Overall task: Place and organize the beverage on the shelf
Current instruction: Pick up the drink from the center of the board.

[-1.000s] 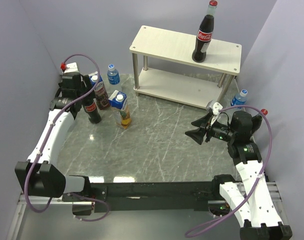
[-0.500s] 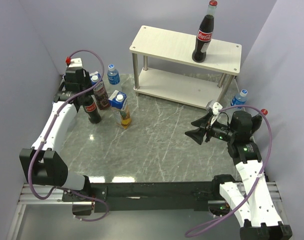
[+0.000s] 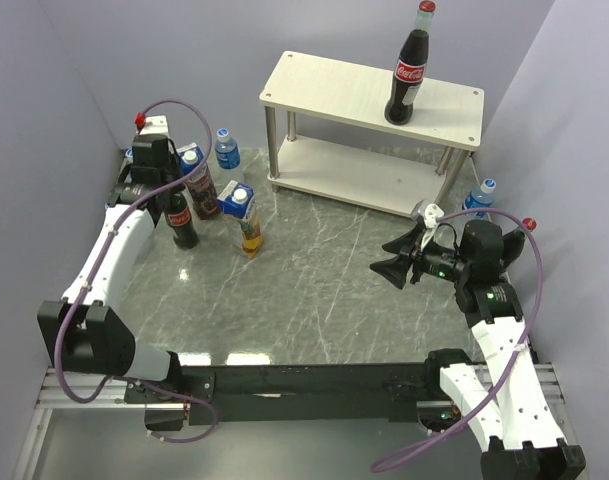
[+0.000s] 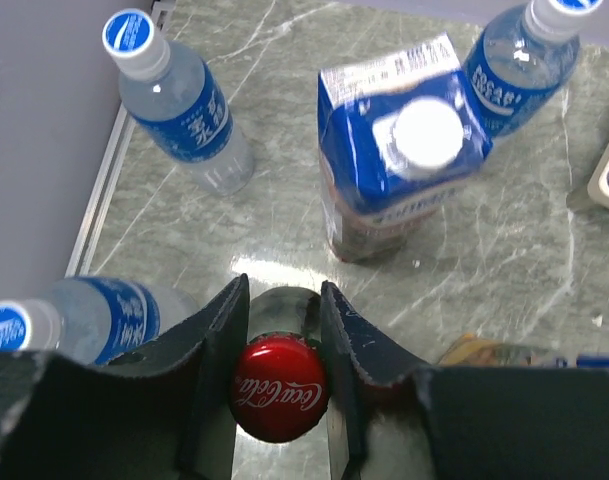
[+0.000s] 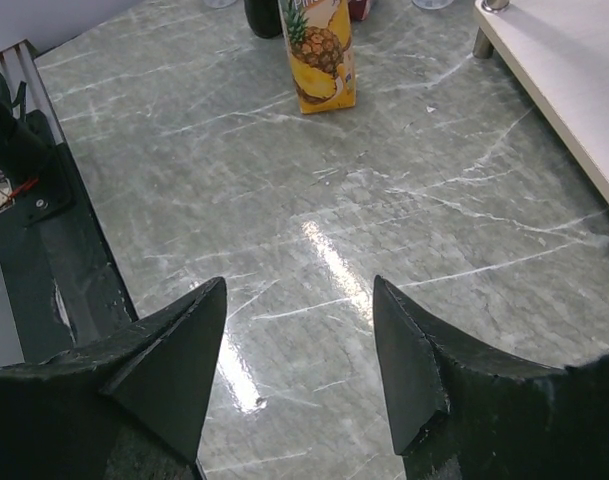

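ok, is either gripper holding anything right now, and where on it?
Left gripper is shut on a Coca-Cola bottle, gripping it at the neck just under the red cap. Right gripper is open and holds nothing.

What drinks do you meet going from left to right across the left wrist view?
From the left: water bottle at the lower left edge → water bottle at the upper left → Coca-Cola bottle, clamped in the left gripper → blue-topped juice carton → water bottle at the upper right.
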Robot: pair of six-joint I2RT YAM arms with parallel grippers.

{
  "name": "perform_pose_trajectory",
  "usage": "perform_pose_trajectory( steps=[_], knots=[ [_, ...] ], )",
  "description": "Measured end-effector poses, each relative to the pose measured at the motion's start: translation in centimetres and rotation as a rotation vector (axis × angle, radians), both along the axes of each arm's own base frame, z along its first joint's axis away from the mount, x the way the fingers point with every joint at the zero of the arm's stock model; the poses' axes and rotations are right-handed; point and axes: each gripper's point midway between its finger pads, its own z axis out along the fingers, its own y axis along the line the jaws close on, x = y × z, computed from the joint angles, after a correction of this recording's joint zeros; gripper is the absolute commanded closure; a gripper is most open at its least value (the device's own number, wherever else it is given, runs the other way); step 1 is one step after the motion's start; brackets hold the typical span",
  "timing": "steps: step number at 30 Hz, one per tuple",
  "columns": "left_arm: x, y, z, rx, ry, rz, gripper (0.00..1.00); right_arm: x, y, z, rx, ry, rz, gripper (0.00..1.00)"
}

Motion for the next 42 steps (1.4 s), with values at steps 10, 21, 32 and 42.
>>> perform_pose_trajectory(
  steps=[10,21,32,42],
  knots=[
    [-8.4,-1.8,0.8,-0.006,0.029,-0.066,1.00,-0.3,0.2,0.0,-0.002,-0.014,0.029,0.31],
    [-15.7,-6.3,1.8,-0.166,0.016,-0.319,1.00,-3.8,3.2,-1.5,-0.025,-0.098,0.296,0.23],
    [-19.5,-12.9,2.6,-0.347,0.055,-0.627,1.00,-6.4,8.8,-2.0,-0.063,-0.212,0.532,0.22],
    [-19.8,-18.7,7.0,-0.420,0.022,-0.826,1.00,-5.6,13.5,0.6,-0.106,-0.223,0.516,0.21]
  ],
)
